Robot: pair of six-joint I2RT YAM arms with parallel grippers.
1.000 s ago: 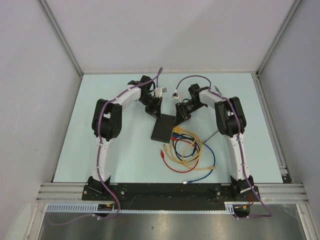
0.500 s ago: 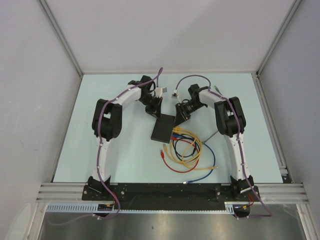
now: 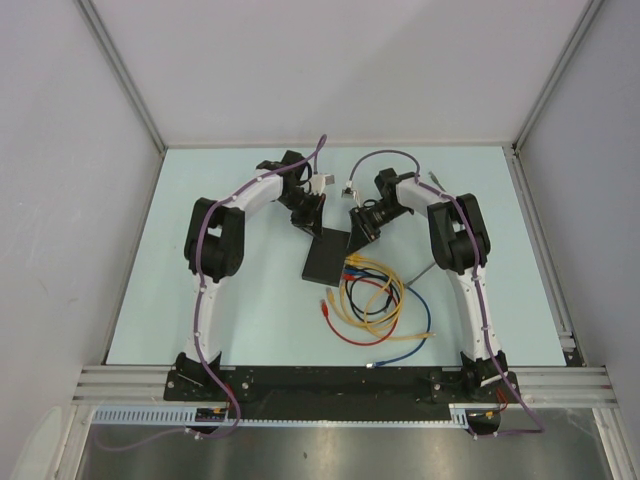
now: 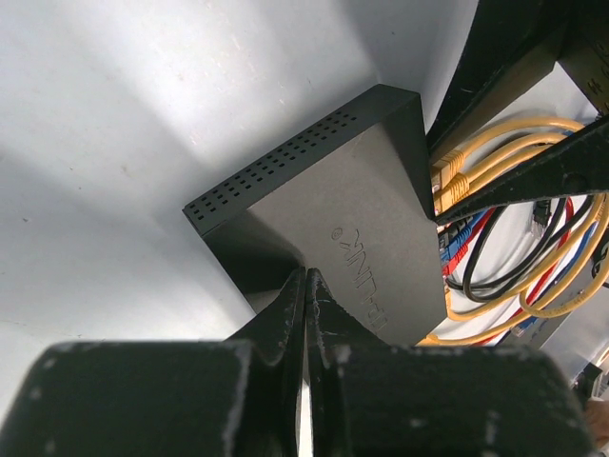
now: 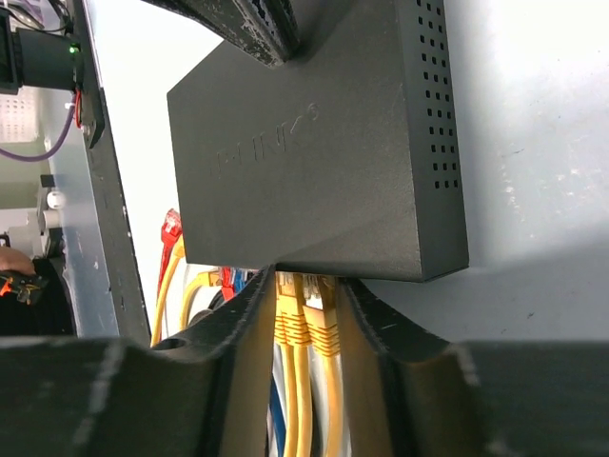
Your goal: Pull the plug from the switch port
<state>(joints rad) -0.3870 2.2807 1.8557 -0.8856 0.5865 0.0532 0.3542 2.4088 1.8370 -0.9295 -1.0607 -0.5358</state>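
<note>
While both arms reach in over the middle of the bench (image 3: 240, 310), the switch (image 3: 328, 258) lies flat at the bench centre, turned a bit askew to the bench edges. It is a low matte-black rectangular box. Rows of small round vent holes run along its narrow sides, and faint embossed lettering sits on the top face, clear in both wrist views. The top looks plain and dull, with no shine. The socket edge faces the right arm's side, and cables (image 3: 378, 300) enter there: yellow, blue, red and black. They loop in a loose pile on the bench toward the near edge, just right of the switch.

The left gripper (image 4: 306, 286) has its fingers pressed together with nothing between them. Its tip sits on or just over the switch's top, close to the edge opposite the sockets; contact is unclear. In the top view it comes in from the far-left side.

The right gripper (image 5: 304, 281) is at the socket edge with its fingers apart, one on each side of two yellow plugs (image 5: 306, 324) that are seated in the ports. The fingers sit close against the plug bodies, but the wrist view does not show whether they actually pinch, so the grip cannot be told. The plugs are still in their sockets. Blue cable shows just behind the yellow pair.
</note>
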